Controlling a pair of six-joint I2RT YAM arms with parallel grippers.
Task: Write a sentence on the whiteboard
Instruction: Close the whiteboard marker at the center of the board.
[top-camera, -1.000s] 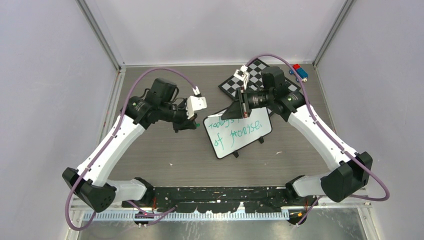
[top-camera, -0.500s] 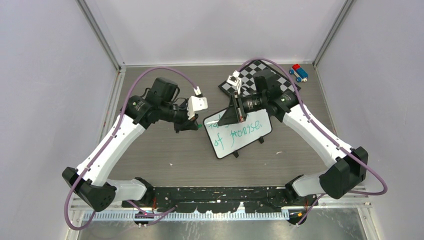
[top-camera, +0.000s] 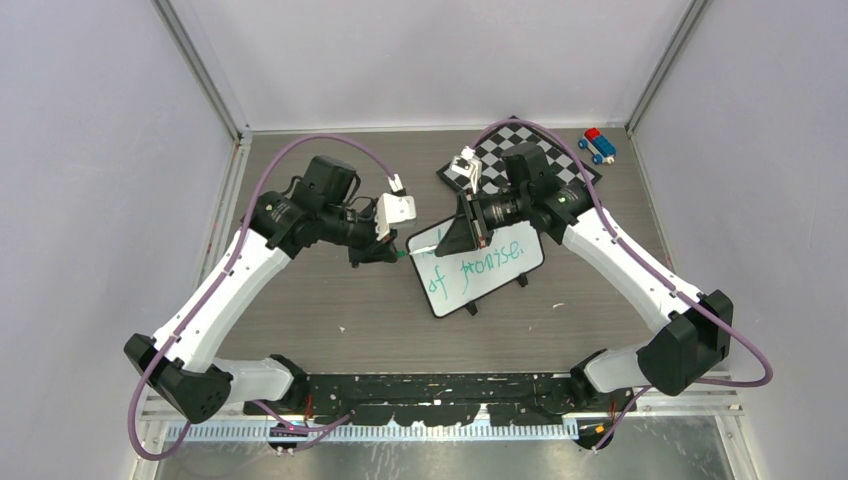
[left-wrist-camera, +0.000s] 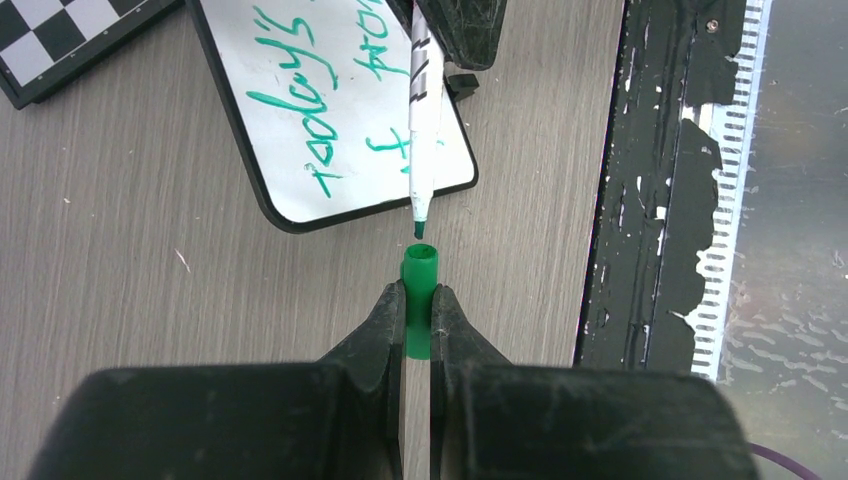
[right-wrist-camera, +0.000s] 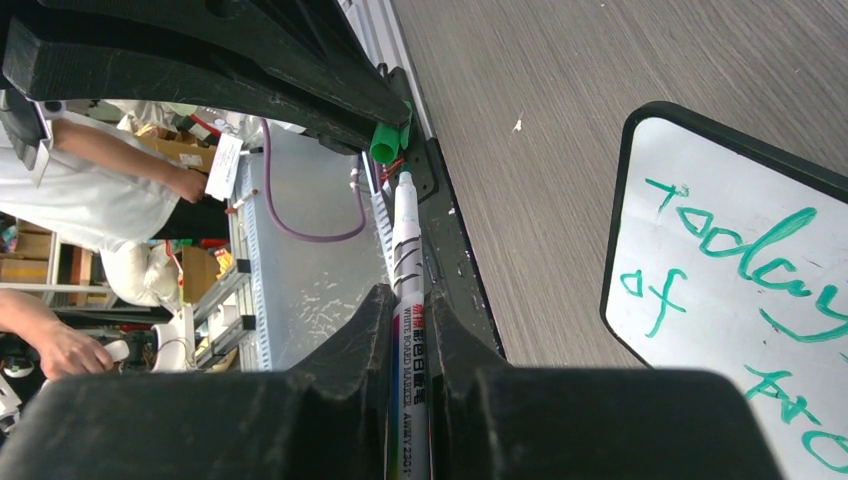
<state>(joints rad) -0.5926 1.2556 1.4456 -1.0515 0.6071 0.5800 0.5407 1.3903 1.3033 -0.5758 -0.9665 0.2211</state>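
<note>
While over the 11 o'clock corner of the whiteboard (top-camera: 482, 291), clamps the marker (right-wrist-camera: 407, 240) in the narrowed right gripper (right-wrist-camera: 410, 300).
Pinches green cap (left-wrist-camera: 419, 272) in the closed left gripper (left-wrist-camera: 417, 296), at 9 o'clock just off the marker tip. Shows the sentence (top-camera: 478, 262) at 4 o'clock of that tip, chessboard (top-camera: 516, 132) at 12 o'clock under the right arm, on grey table (top-camera: 330, 300).

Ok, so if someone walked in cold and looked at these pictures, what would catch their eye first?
Probably the two grippers facing each other mid-table: the left gripper pinches a green marker cap, and the right gripper aims an uncapped green marker tip-first at it, with a small gap between. Beside them sits the whiteboard with its green handwritten sentence, and a chessboard lies behind it.
</note>
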